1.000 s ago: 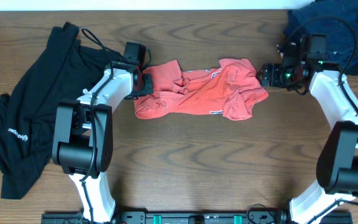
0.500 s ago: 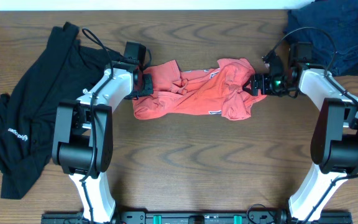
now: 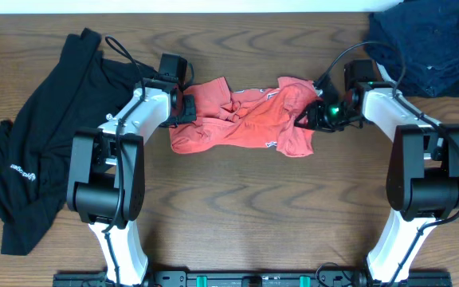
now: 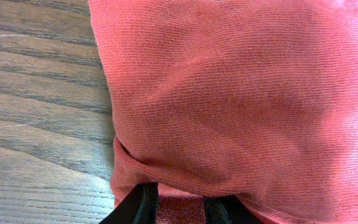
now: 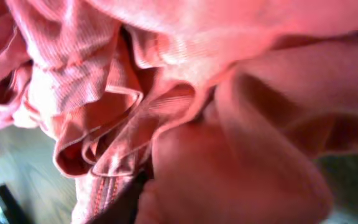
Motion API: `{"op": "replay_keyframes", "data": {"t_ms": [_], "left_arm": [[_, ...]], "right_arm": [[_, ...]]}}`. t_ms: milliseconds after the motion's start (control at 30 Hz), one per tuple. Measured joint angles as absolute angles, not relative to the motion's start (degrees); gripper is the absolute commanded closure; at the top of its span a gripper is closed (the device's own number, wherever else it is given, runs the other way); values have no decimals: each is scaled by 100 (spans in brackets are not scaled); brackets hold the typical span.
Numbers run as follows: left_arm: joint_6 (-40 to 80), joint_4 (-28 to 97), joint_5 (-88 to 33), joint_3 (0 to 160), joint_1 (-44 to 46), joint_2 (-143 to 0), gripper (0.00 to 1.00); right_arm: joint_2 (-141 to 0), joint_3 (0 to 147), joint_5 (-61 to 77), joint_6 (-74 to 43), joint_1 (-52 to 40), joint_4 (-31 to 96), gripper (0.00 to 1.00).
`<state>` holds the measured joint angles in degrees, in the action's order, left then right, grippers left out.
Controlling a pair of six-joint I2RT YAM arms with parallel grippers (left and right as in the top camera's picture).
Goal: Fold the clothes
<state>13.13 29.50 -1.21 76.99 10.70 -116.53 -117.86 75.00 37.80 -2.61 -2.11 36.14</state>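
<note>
Red-orange T-shirt (image 3: 245, 121), crumpled near the worktop's far edge.
Left gripper (image 4: 182, 208) is part open at its left end; right gripper (image 3: 315, 113) meets its right end, grip indiscernible.

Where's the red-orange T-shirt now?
Overhead view: the red-orange T-shirt lies crumpled at the upper middle of the table, between the left gripper at its left edge and the right gripper at its right edge, right of the black top.

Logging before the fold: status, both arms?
Left gripper part open at red-orange T-shirt left edge. Right gripper buried in right edge, jaws unreadable. Black top, navy garment off to sides.
</note>
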Motion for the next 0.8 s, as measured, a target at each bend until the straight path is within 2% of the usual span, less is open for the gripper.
{"op": "replay_keyframes", "data": {"t_ms": [67, 200, 467, 600, 800], "left_arm": [[1310, 2947, -121, 7699, 1070, -11653, 71], [1302, 3030, -121, 7730, 1070, -11653, 51], [1302, 3865, -78, 8086, 1048, -11598, 36], [1302, 4032, -62, 8145, 1033, -11174, 31], [1306, 4230, -43, 8263, 1028, -10427, 30]], "right_arm": [[-11786, 7498, 3800, -386, -172, 3544, 99], [-11786, 7498, 3918, -482, 19, 3507, 99], [-11784, 7498, 4276, -375, 816, 3634, 99], [-11716, 7496, 4333, -134, 1114, 3857, 99], [-11384, 7496, 4392, 202, 1319, 4045, 99]]}}
